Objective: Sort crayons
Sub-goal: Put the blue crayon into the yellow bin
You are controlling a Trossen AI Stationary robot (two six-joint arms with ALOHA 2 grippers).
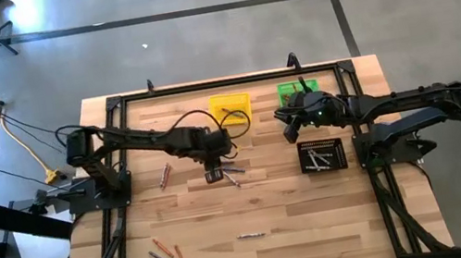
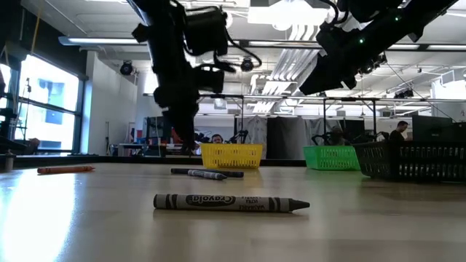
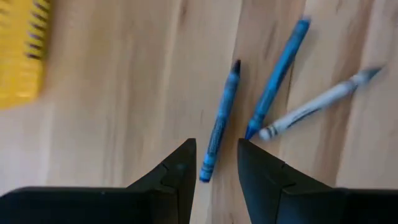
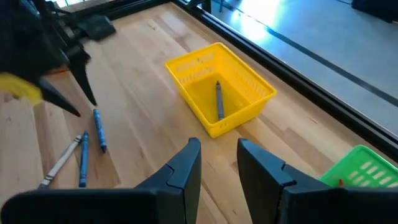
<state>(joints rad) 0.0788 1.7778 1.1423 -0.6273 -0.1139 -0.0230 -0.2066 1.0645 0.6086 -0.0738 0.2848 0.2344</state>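
Right now, left gripper (image 3: pixel 214 163) down low over mid-table w/ fingers apart, nothing between them yet — near end of a blue crayon (image 3: pixel 220 121) sits just inside the gap. Long axis runs nearly straight away from the fingers, tilted slightly, so the fingers straddle it across its width; prob a good line-up for a pinch near that end. Second blue crayon (image 3: pixel 277 76) just beside it, angled off, tip near the right-hand finger — risk of catching both. Pale crayon (image 3: pixel 318 104) next to that one, lying more crosswise.

Right gripper (image 4: pixel 219 163) up off the table toward the back, between yellow bin (image 4: pixel 255 81) and green bin (image 4: pixel 367 168), fingers apart & empty — well away from the blue cluster, so left arm far nearer. One dark crayon (image 4: pixel 219 99) already lying in yellow bin.

Elsewhere: black tray (image 1: pixel 321 155) on right side w/ a few pale sticks in it; grey crayon (image 2: pixel 231 203) alone toward the front; orange ones (image 1: pixel 164 176) on left side, more at front left. Plenty left to sort.
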